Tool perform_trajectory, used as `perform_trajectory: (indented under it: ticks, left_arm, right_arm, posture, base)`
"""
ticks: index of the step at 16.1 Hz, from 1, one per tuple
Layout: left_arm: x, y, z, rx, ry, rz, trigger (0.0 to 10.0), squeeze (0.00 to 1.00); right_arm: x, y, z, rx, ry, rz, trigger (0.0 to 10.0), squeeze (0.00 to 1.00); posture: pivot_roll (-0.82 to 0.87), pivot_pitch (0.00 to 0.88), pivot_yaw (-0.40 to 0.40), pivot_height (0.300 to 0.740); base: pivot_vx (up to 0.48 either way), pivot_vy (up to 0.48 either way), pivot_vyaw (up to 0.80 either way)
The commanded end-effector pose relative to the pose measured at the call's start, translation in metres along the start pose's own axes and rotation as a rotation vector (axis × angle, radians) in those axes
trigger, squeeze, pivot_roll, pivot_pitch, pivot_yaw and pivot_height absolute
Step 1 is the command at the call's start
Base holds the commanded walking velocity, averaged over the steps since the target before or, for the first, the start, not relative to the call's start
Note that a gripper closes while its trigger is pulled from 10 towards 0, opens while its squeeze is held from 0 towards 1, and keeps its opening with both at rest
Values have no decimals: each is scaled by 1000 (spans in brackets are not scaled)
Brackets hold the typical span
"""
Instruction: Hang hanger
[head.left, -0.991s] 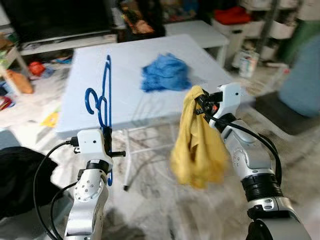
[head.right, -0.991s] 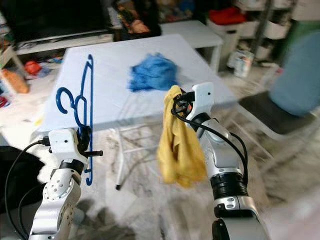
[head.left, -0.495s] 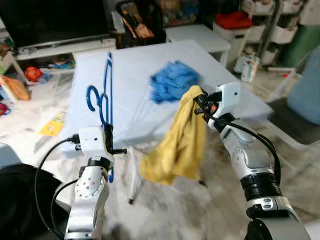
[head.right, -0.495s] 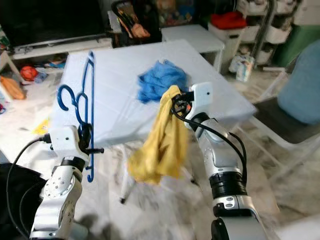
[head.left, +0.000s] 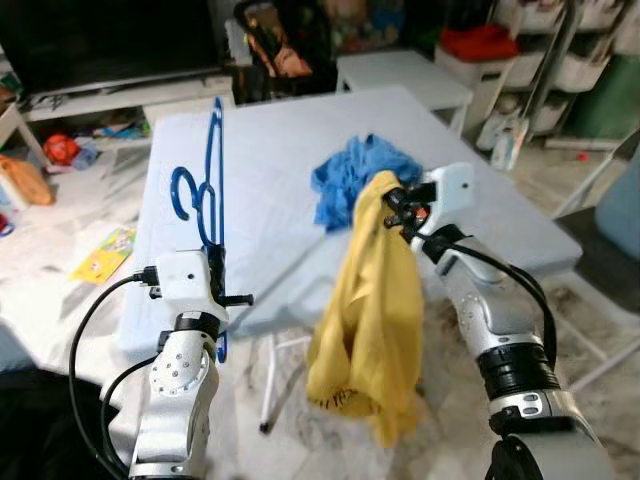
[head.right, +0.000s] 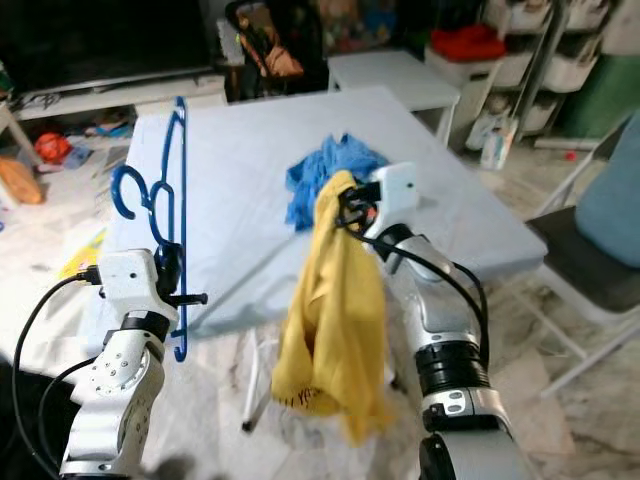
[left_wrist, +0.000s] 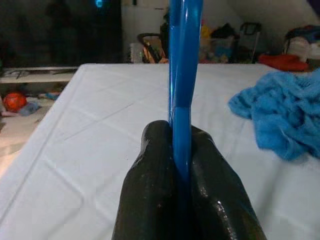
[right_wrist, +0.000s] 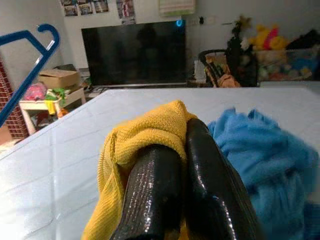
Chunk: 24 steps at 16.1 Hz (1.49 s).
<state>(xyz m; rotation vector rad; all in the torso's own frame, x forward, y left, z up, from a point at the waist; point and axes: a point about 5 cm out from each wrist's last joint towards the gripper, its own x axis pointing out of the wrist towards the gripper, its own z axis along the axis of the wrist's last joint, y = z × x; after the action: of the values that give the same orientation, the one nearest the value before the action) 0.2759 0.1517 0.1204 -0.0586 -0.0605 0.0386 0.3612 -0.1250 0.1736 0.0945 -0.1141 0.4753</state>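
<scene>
The left end effector (head.left: 214, 285) is clamped tight on the lower rail of the blue hanger (head.left: 207, 205), holding it upright before the white counter (head.left: 270, 150). That hanger looks light, stiff and slick, best gripped low on the rail as now. The right end effector (head.left: 396, 212) pinches a soft, floppy yellow cloth (head.left: 370, 320) by one bunched edge. Half a second back the cloth swung out leftward; now it hangs straight down. A blue cloth (head.left: 350, 180) lies on the counter.

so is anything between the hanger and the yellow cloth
Nothing visible does. The left gripper holds the blue hanger upright, the right gripper pinches the yellow cloth, and open air lies between them. The blue cloth sits farther back on the white table.
</scene>
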Motion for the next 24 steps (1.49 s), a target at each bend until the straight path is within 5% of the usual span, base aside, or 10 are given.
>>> perform_trajectory:
  ticks: [1,5,9,12,16,18,20,24]
  left_arm:
    - [2,8,3,21,-13,26,10000,0]
    - [3,10,4,71,-23,65,10000,0]
    - [5,7,1,86,-10,73,10000,0]
    - [6,1,1,86,-6,83,10000,0]
    - [3,3,1,101,-15,128,10000,0]
    - [2,3,1,102,-16,131,10000,0]
    - [1,1,1,81,-16,110,10000,0]
    - [2,-1,0,78,-10,105,10000,0]
  right_arm:
    - [9,10,16,-16,-66,35,10000,0]
    - [16,12,22,3,-80,53,10000,0]
    - [46,27,48,-11,-129,90,10000,0]
    - [87,63,105,107,-255,112,10000,0]
    - [102,96,161,197,-398,181,10000,0]
    - [103,97,158,185,-398,167,10000,0]
    - [101,85,92,25,-152,34,10000,0]
    - [71,39,-1,-84,285,-195,10000,0]
  posture:
    - [-65,0,21,740]
    - [-65,0,22,740]
    - [-75,0,34,740]
    - [-55,0,19,740]
    - [-36,0,-11,740]
    - [-36,0,-13,740]
    - [-38,0,-11,740]
    - [-55,0,-2,740]
  base:
    - [480,0,0]
    - [120,0,0]
    - [0,0,0]
    - [0,0,0]
    - [0,0,0]
    - [0,0,0]
    - [0,0,0]
    - [0,0,0]
